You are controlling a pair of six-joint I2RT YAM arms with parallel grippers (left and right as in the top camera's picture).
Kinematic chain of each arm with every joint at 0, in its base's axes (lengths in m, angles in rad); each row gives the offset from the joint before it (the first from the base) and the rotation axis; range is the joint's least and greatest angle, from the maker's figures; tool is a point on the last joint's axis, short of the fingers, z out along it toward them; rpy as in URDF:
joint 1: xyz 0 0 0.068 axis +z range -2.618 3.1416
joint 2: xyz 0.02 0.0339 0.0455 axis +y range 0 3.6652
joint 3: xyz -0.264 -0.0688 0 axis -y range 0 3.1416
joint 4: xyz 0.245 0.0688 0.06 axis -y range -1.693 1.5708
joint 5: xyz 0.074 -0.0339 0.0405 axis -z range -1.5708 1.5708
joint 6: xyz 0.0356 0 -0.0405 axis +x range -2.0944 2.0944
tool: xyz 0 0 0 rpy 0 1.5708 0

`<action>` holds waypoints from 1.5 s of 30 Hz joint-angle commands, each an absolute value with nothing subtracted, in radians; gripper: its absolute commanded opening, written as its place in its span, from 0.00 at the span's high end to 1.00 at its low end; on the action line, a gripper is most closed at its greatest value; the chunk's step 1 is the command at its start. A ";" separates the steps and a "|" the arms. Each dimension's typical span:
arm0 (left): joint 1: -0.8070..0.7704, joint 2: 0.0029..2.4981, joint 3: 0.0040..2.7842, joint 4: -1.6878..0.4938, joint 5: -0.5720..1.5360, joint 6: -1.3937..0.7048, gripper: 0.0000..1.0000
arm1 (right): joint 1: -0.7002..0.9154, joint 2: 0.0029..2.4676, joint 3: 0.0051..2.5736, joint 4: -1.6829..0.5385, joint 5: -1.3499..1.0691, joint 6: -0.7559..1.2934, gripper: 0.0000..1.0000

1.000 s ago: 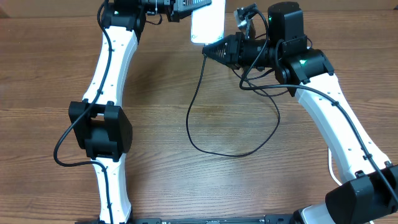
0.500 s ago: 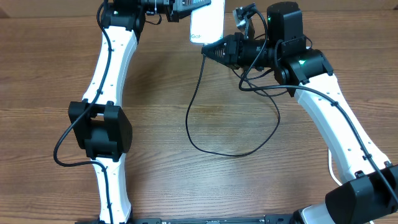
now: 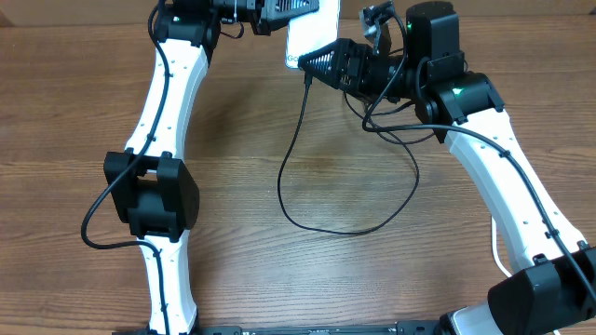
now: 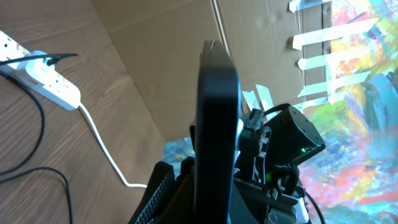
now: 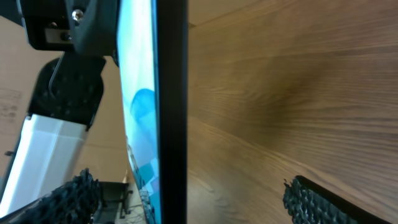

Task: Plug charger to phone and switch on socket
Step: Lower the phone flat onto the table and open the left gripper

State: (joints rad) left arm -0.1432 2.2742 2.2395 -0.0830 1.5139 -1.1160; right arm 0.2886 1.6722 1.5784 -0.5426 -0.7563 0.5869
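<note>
My left gripper [image 3: 296, 9] holds the phone [image 3: 309, 37] raised at the far edge, shut on it. In the left wrist view the phone [image 4: 217, 118] stands edge-on between the fingers [image 4: 163, 188]. The right gripper [image 3: 313, 63] is open at the phone's lower edge. Seen from the right wrist, the phone's dark edge [image 5: 171, 106] and blue screen [image 5: 140, 118] stand between wide-apart fingertips [image 5: 314, 202]. The charger cable [image 3: 287, 177] hangs from the phone's lower edge and loops over the table. Its plug [image 4: 57, 59] sits in the socket [image 4: 46, 78].
The socket's thick white cord [image 4: 102, 146] runs along the table's right side towards the near edge. A cardboard wall [image 4: 174, 56] stands behind the table. The left arm's elbow [image 3: 149, 195] rests at the left, the right arm [image 3: 503, 177] at the right.
The right gripper has opened from shut and let go of the charger tip, sitting at the phone. The cable now hangs from the phone alone.
</note>
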 commanded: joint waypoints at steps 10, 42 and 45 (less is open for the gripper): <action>-0.107 2.343 2.260 -0.316 1.479 -0.817 0.96 | 0.168 1.672 1.605 -0.696 -0.545 0.514 0.00; -0.188 2.514 2.260 -1.072 0.852 -0.205 0.96 | 0.100 1.674 1.605 -0.919 -0.242 0.462 0.00; -0.189 2.529 2.260 -1.077 0.826 -0.162 0.96 | 0.100 1.674 1.605 -0.926 -0.218 0.462 0.00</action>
